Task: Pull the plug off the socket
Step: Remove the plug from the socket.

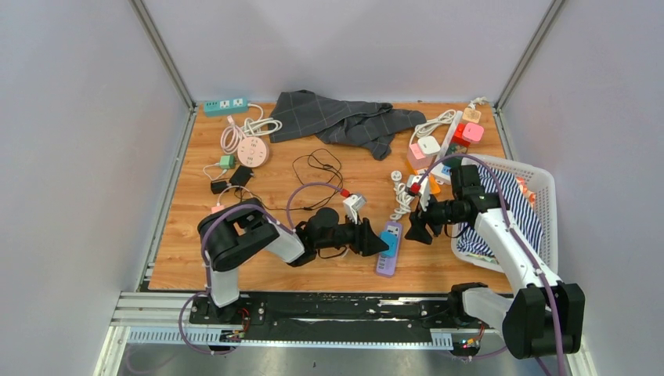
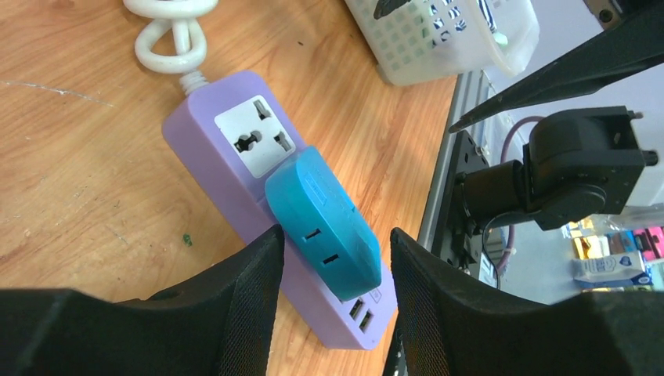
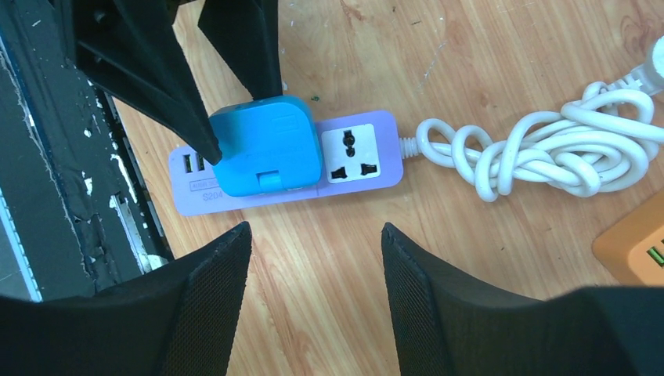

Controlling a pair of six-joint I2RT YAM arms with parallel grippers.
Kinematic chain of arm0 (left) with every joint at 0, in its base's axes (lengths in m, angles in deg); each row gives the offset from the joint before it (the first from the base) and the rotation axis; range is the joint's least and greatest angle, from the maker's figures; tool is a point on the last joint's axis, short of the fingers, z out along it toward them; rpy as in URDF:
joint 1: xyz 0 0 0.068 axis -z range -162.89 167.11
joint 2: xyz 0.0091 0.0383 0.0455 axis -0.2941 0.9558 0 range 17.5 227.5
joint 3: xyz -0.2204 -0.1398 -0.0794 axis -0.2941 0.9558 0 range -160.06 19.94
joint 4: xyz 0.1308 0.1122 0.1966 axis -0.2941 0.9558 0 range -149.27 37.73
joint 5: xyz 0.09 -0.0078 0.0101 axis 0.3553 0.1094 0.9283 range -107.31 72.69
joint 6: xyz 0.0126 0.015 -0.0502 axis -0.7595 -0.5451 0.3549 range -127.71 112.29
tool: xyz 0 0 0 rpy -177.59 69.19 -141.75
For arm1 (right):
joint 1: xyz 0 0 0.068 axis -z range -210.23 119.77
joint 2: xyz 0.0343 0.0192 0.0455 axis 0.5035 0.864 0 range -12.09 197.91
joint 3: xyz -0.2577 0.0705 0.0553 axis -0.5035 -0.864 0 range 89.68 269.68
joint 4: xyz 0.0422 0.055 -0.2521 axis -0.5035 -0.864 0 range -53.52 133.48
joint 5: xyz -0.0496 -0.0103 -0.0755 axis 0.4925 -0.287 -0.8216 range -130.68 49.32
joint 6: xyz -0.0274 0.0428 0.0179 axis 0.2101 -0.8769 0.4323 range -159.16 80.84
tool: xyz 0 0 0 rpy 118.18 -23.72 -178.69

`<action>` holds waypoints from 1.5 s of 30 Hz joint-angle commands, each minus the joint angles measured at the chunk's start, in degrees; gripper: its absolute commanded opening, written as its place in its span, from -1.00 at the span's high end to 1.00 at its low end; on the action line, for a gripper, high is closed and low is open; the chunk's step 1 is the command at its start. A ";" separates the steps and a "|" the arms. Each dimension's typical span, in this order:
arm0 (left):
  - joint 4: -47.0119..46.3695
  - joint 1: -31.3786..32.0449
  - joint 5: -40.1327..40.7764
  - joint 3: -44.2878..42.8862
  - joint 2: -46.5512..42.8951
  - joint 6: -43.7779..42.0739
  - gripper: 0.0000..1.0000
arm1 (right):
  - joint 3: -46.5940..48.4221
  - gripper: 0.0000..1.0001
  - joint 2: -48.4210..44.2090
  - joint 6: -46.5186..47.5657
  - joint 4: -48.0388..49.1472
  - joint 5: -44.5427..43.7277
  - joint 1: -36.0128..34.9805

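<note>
Black fingers of the left gripper [image 2: 333, 235] fill the bottom of its wrist view, closing on two sides of the blue plug [image 2: 313, 196]. That plug sits seated in the purple power strip [image 2: 203, 133], between the strip's free socket and its USB end, pins hidden. Above the strip, the right gripper [image 3: 317, 231] hovers with jaws apart, holding nothing. At the strip's far end, its knotted white cord [image 3: 540, 149] is cut off by the frame edge.

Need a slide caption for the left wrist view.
Left fingers flank the blue adapter plugged into the purple power strip.
</note>
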 commanded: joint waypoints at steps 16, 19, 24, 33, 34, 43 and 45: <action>14.21 5.41 16.10 -3.41 -4.92 -2.77 0.02 | 0.22 -0.16 2.10 -2.83 2.14 -6.18 -0.77; 16.58 6.50 18.28 -3.99 -5.99 -4.12 0.03 | 0.20 -0.15 2.38 -2.95 2.28 -6.56 -0.77; 19.30 7.82 22.19 -4.92 -7.12 -5.46 0.05 | 0.05 -0.12 2.73 -3.19 2.58 -7.31 -0.77; 23.53 10.30 26.12 -7.01 -8.23 -7.66 0.08 | 0.07 -0.12 3.27 -3.56 2.85 -8.46 -0.77; 24.30 10.72 26.67 -7.46 -8.02 -7.97 0.08 | 0.07 -0.12 3.40 -3.64 2.85 -8.60 -0.77; 28.10 12.42 29.78 -9.91 -7.52 -10.46 0.47 | 0.33 -0.13 4.18 -4.07 2.93 -9.73 -0.77; 29.25 12.42 29.84 -10.41 -7.78 -11.68 0.60 | 0.33 -0.13 4.14 -4.09 2.93 -9.74 -0.77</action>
